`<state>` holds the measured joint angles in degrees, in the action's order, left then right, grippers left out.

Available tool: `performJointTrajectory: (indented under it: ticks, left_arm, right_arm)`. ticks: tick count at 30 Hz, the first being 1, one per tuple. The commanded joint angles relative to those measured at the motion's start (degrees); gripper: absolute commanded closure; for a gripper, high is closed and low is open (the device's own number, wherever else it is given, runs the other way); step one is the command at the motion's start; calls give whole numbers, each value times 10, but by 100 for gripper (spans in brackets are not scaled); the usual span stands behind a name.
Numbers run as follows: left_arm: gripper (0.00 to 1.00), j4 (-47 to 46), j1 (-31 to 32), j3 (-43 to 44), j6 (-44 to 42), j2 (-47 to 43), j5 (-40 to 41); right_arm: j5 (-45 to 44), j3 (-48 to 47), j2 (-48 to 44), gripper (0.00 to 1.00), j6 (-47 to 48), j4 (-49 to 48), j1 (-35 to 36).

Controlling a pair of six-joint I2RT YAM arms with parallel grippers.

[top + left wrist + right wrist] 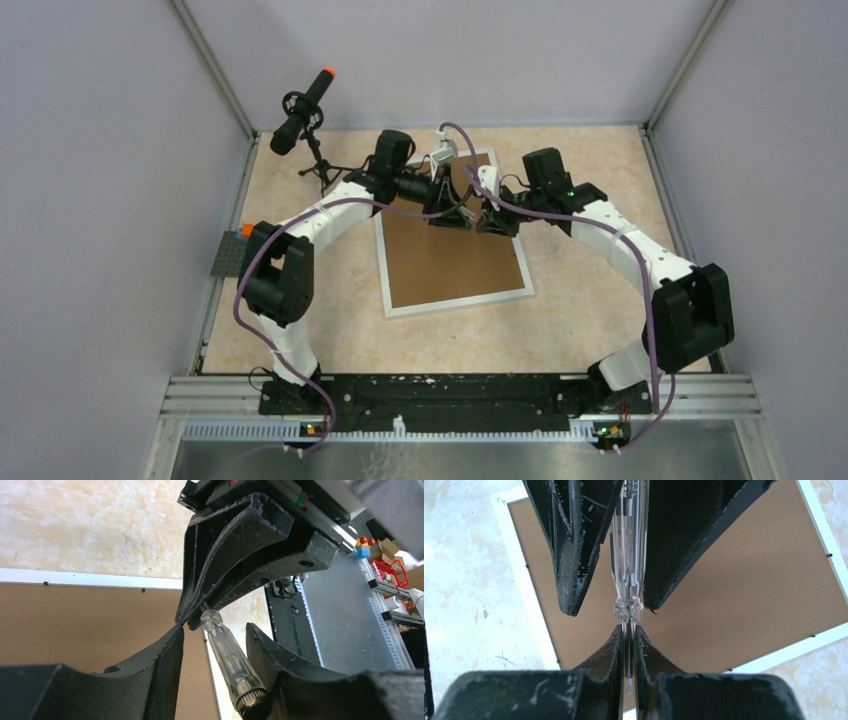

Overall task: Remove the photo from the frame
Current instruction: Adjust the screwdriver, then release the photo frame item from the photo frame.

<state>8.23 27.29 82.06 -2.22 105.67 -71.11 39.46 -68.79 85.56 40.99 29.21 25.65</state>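
We see the large white rectangular picture frame (460,301) face down, brown backing board (450,258) covering the photo, and above its far half the right gripper (628,630) pinches a clear-handled screwdriver (629,555) by its shaft, the left gripper (215,630) with jaws apart around the handle.

The left arm (320,215) and right arm (630,240) bend inward until their grippers meet tip to tip. The right gripper (627,632) is clamped on the thin shaft of a screwdriver (629,555). The left gripper (215,630) faces it, fingers parted either side of the handle, with one finger clear of it.
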Motion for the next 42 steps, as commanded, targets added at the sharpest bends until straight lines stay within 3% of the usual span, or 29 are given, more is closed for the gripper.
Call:
performJointTrajectory:
  ticks: [1, 8, 13, 14, 18, 20, 22, 24, 28, 35, 42]
  left_arm:
    - [47, -9, 6, -1, -10, -12, -17]
    - [64, -8, 22, -4, -15, -6, 3]
    - [94, -8, 25, -1, -9, 4, 7]
    - [100, -9, 25, -1, -12, 4, 5]
    - [100, -27, 11, -25, -28, -8, 15]
    - [100, -51, -11, -44, -16, -12, 22]
    - [100, -47, -24, -54, -42, -17, 41]
    - [100, -47, -25, -72, -113, -36, 71]
    - [100, -150, -15, -146, -141, -55, 121]
    - [100, -346, 29, -250, -102, -42, 211]
    - [100, -484, 70, -296, -65, -10, 252]
  right_arm:
    - [-15, -16, -17, 100, 41, 8, 22]
    - [-25, -13, -19, 100, 52, 4, 28]
    - [-24, -11, -22, 100, 57, 8, 28]
    - [-28, -11, -23, 89, 56, 10, 28]
    - [-64, 3, -28, 43, -20, -7, 4]
    - [-33, 19, -34, 31, -65, -11, -40]
    - [-9, 25, -35, 26, -107, -2, -83]
    - [10, 23, -30, 26, -138, 19, -119]
    - [46, 46, -11, 26, -210, 29, -181]
    - [82, 75, 67, 38, -330, 15, -251]
    - [60, 86, 111, 44, -363, -4, -254]
